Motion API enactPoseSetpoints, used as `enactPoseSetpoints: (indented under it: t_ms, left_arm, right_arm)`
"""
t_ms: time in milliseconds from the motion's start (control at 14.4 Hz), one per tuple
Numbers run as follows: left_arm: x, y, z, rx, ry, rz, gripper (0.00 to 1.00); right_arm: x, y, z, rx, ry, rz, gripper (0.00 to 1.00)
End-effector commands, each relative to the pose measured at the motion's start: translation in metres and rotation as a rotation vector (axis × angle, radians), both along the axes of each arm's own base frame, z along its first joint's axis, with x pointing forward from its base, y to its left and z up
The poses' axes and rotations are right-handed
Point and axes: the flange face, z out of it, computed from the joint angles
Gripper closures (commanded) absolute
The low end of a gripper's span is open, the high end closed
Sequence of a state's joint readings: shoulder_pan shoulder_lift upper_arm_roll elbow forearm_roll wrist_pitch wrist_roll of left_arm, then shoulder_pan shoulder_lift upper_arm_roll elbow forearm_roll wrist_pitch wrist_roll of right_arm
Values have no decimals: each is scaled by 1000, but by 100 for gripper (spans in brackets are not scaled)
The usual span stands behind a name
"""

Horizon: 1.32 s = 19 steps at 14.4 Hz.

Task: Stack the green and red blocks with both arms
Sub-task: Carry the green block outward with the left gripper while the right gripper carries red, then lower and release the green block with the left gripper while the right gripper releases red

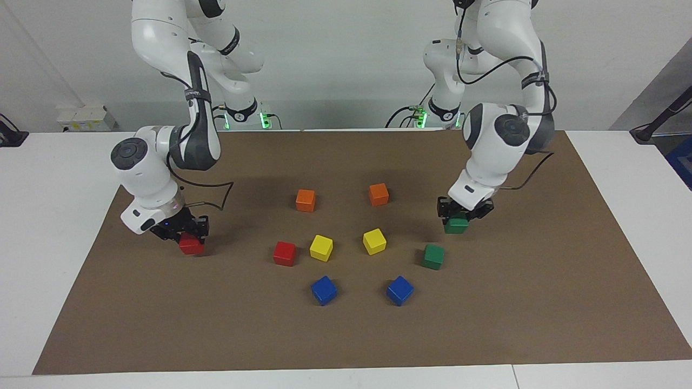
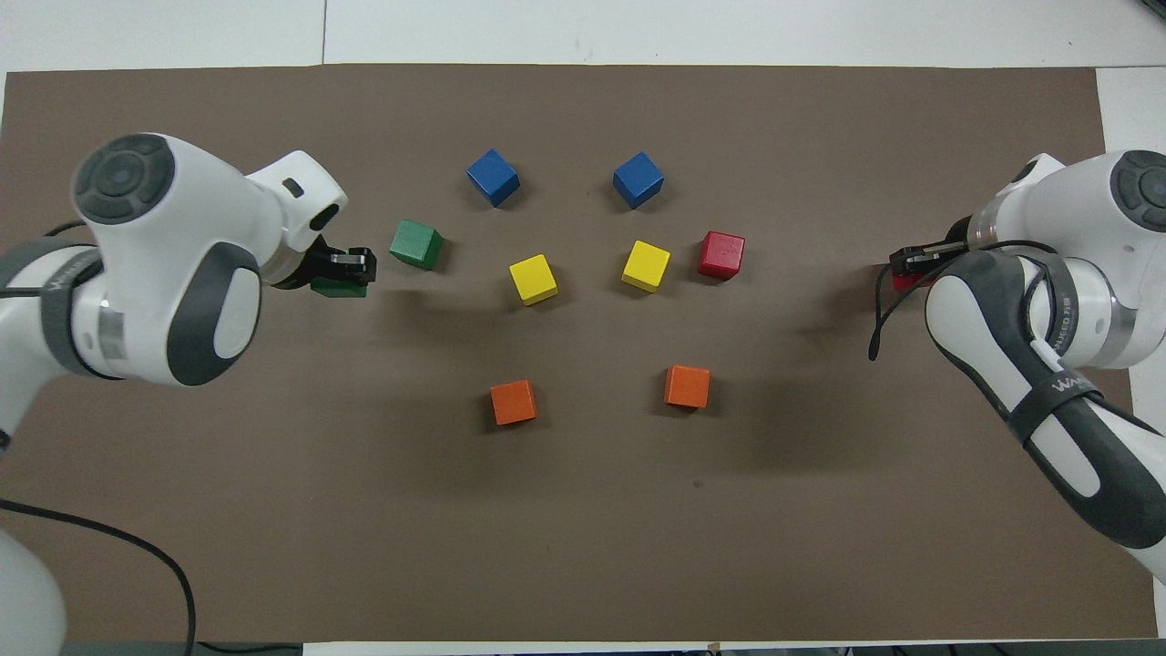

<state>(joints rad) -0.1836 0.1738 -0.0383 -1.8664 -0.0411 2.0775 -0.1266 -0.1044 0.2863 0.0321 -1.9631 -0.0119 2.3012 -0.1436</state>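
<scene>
My left gripper (image 1: 457,219) (image 2: 344,273) is shut on a dark green block (image 1: 456,226) (image 2: 339,290), held well above the mat beside the other green block (image 1: 433,256) (image 2: 416,244), toward the left arm's end. My right gripper (image 1: 186,237) (image 2: 906,267) is shut on a red block (image 1: 191,246) (image 2: 902,280), low over the mat near the right arm's end; I cannot tell whether the block touches the mat. The second red block (image 1: 284,253) (image 2: 721,254) lies on the mat beside a yellow cube.
On the brown mat (image 1: 346,335) lie two yellow cubes (image 1: 321,248) (image 1: 374,241), two blue cubes (image 1: 324,290) (image 1: 399,290) farther from the robots, and two orange cubes (image 1: 305,200) (image 1: 378,194) nearer to them. White table borders the mat.
</scene>
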Motion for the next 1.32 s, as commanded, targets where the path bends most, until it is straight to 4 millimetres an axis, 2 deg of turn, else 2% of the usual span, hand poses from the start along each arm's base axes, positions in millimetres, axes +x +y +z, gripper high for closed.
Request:
enactPoseSetpoints:
  t_ms: [0, 139, 277, 416, 485, 554, 693, 901, 970, 1247]
  left_arm:
    - [-5, 48, 22, -13, 14, 51, 100]
    - [-4, 89, 23, -12, 15, 68, 100]
    - [-5, 143, 22, -9, 13, 41, 100]
    - [-16, 200, 15, -5, 4, 18, 100]
    - [-19, 222, 12, -3, -3, 8, 100]
    - [-21, 233, 11, -1, -7, 5, 100]
    - [-26, 240, -6, 0, -6, 1, 100]
    - [-42, 265, -53, 19, -50, -36, 100]
    - [-44, 268, -68, 22, -53, -35, 100]
    - [-42, 271, -85, 24, -60, -30, 100]
  right_arm:
    - [-4, -6, -4, 8, -11, 23, 100]
    - [-5, -7, -11, 9, 0, 26, 100]
    - [-4, -8, -11, 8, -12, 26, 100]
    - [-6, -8, -14, 9, -9, 26, 100]
    - [-6, -9, -16, 9, -8, 24, 100]
    - [-5, -9, -18, 9, -9, 24, 100]
    - [-6, -12, -19, 9, -11, 20, 100]
    - [-6, -12, -23, 10, -6, 18, 100]
    - [-6, -13, -24, 10, -5, 17, 100]
    - [-6, -13, -26, 10, -2, 15, 100]
